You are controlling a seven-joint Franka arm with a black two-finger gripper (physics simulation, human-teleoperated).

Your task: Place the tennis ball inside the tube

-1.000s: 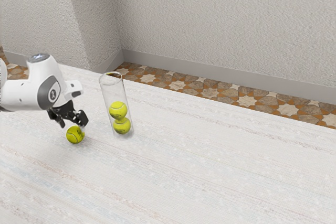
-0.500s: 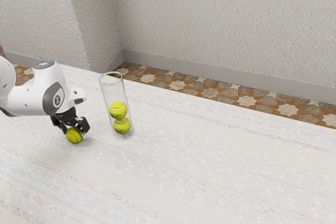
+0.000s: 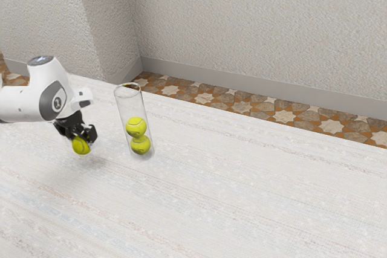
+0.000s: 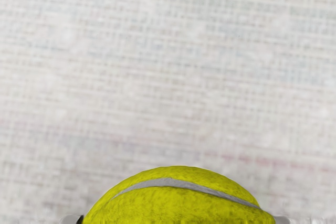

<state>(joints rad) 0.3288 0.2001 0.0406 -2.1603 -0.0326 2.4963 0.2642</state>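
Note:
My black gripper (image 3: 81, 139) is shut on a yellow-green tennis ball (image 3: 80, 145), which hangs a little above the table at the exterior view's left. In the wrist view the held ball (image 4: 178, 200) has a grey seam across it, with a fingertip's edge on either side. To the exterior view's right of the gripper stands the clear tube (image 3: 125, 110), its round mouth facing up. Inside it one tennis ball (image 3: 136, 127) rests on top of another ball (image 3: 140, 144) at the bottom.
The pale, woven-looking table (image 3: 242, 191) stretches toward the exterior view's right. Behind its far edge lie a patterned tile floor (image 3: 290, 116) and a textured wall (image 3: 254, 28).
My gripper first came down around the ball on the table and closed on it. Hand and ball have since risen, shifting slightly to the exterior view's left. The tube stayed put.

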